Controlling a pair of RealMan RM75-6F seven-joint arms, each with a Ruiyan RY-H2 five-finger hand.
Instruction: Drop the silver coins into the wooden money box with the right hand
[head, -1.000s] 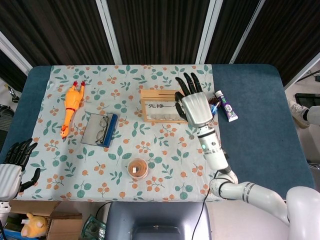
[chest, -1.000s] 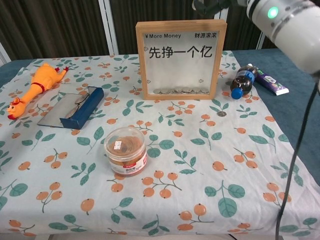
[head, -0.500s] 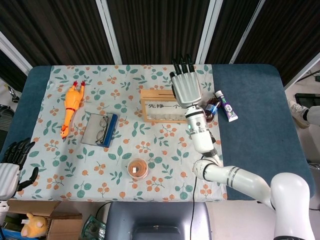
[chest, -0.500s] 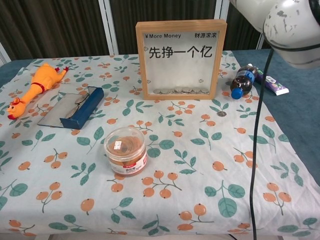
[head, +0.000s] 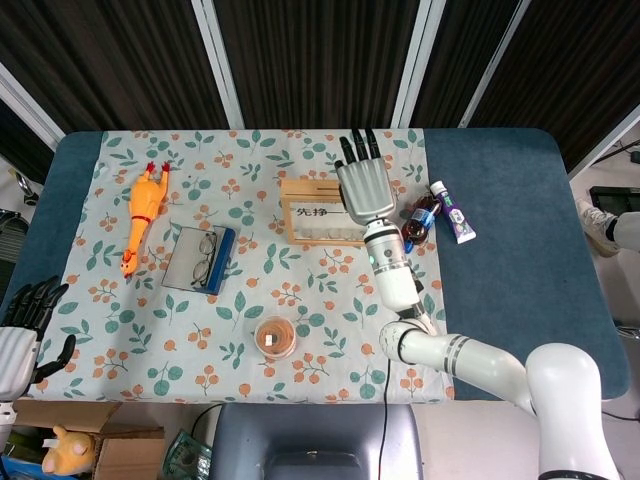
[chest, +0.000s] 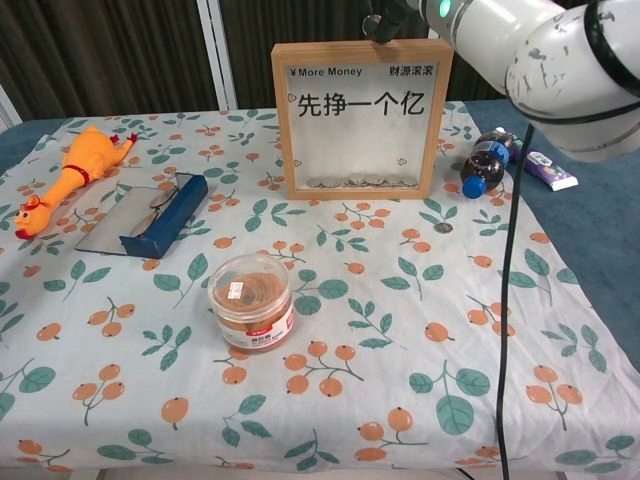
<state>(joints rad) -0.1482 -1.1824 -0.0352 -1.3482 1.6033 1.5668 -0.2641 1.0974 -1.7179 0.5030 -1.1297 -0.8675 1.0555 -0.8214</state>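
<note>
The wooden money box (chest: 362, 118) stands upright on the floral cloth, with a clear front, printed characters and several silver coins (chest: 360, 182) at its bottom. One loose silver coin (chest: 444, 227) lies on the cloth to the right of the box's front. My right hand (head: 365, 188) hovers over the right end of the box's top (head: 312, 186), back upward, fingers stretched away from me. Its palm side is hidden, and only dark fingertips (chest: 385, 20) and a round coin at them show above the frame. My left hand (head: 25, 325) hangs off the table's near left corner, holding nothing.
A dark cola bottle (chest: 485, 160) and a toothpaste tube (chest: 545, 167) lie right of the box. A round lidded tub (chest: 252, 297) sits in front at the centre. A glasses case with spectacles (chest: 150, 215) and a rubber chicken (chest: 75, 170) are on the left.
My right hand has swung left and farther from me, from beside the bottle to over the box's top, its fingers drawing closer together. The left hand barely moved.
</note>
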